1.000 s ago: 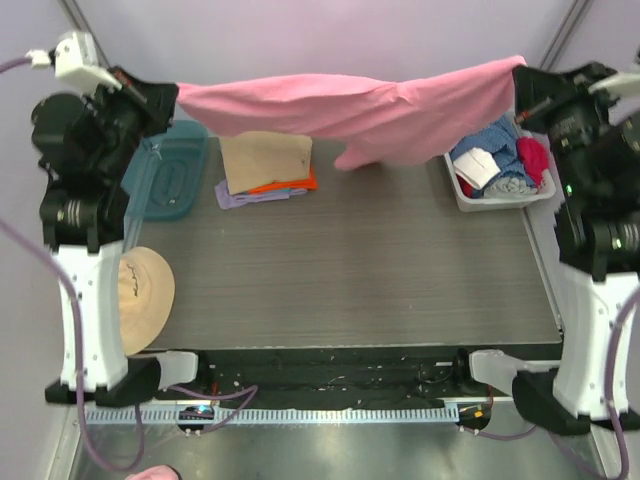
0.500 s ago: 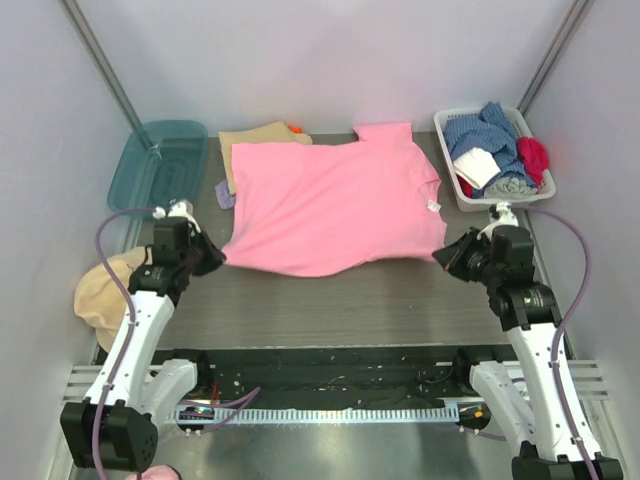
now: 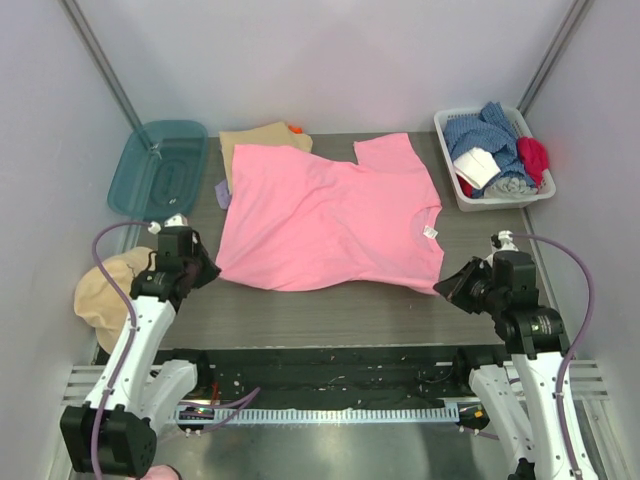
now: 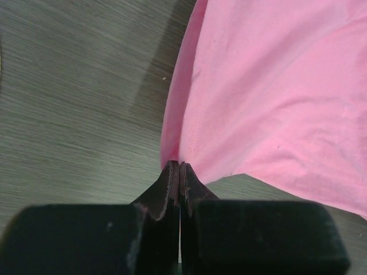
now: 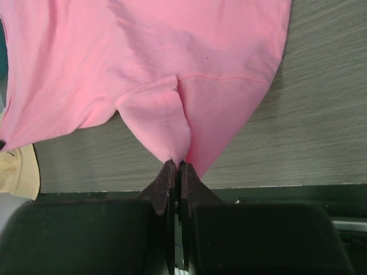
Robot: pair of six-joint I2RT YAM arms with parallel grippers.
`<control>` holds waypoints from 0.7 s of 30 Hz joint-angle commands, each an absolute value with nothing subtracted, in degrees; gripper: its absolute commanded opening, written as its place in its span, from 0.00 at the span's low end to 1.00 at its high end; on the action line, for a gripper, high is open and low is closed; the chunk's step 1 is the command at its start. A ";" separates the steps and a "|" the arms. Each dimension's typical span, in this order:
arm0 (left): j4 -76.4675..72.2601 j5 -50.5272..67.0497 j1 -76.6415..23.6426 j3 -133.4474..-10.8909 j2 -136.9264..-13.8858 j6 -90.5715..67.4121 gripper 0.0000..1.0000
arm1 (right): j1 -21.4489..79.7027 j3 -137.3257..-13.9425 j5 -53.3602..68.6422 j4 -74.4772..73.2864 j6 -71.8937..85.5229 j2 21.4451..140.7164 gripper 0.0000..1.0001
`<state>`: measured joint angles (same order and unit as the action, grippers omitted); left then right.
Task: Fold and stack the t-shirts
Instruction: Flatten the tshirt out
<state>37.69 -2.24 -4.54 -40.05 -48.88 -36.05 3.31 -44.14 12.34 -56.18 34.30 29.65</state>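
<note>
Pink cloth is being pinched at both near corners. Your left gripper [image 4: 175, 167] is clamping the hem corner of the pink t-shirt [image 3: 330, 215], and your right gripper [image 5: 175, 164] is clamping the near sleeve end. This is stretching the near edge while it is still held up above the table [image 3: 350, 310], being lowered. Farther back, its far-left part is overlapping the folded stack [image 3: 262, 138] of tan, orange and lilac t-shirts.

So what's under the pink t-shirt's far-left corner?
Beneath the pink cloth t-shirt: a folded tan shirt, an orange sliver, a lilac sliver; the rest is hidden.
</note>
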 commanded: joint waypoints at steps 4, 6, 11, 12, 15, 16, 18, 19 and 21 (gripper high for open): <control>36.74 -6.24 -4.66 -36.84 -50.45 -41.56 0.00 | 3.43 -43.69 11.16 -65.37 35.69 30.06 0.01; 36.65 -8.17 -4.66 -35.60 -49.23 -43.84 0.00 | 3.43 -41.94 10.37 -66.79 35.51 30.06 0.01; 37.79 -13.87 -4.66 -31.56 -44.66 -48.86 0.00 | 3.43 -39.73 9.49 -66.88 36.12 30.40 0.01; 38.31 -15.19 -4.75 -31.20 -43.52 -50.00 0.00 | 3.43 -39.55 9.49 -66.19 36.04 30.93 0.01; 39.64 -18.53 -4.66 -30.59 -41.76 -52.03 0.00 | 3.43 -39.20 9.58 -65.40 35.51 33.57 0.01; 40.07 -19.07 -4.66 -30.41 -41.49 -52.29 0.00 | 3.43 -39.20 9.67 -65.22 35.25 34.10 0.01; 40.43 -20.73 -4.66 -30.41 -40.87 -52.38 0.00 | 3.43 -38.94 9.75 -64.52 35.07 34.63 0.03; 40.78 -21.09 -4.66 -30.41 -40.78 -52.56 0.00 | 3.43 -38.85 9.76 -64.51 35.16 34.72 0.06; 41.22 -21.88 -4.75 -30.67 -40.87 -53.08 0.02 | 3.43 -38.76 9.58 -64.34 35.24 34.98 0.21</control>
<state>38.79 -16.25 -4.56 -30.50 -41.45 -51.00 3.31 -38.74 10.17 -65.60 35.53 34.59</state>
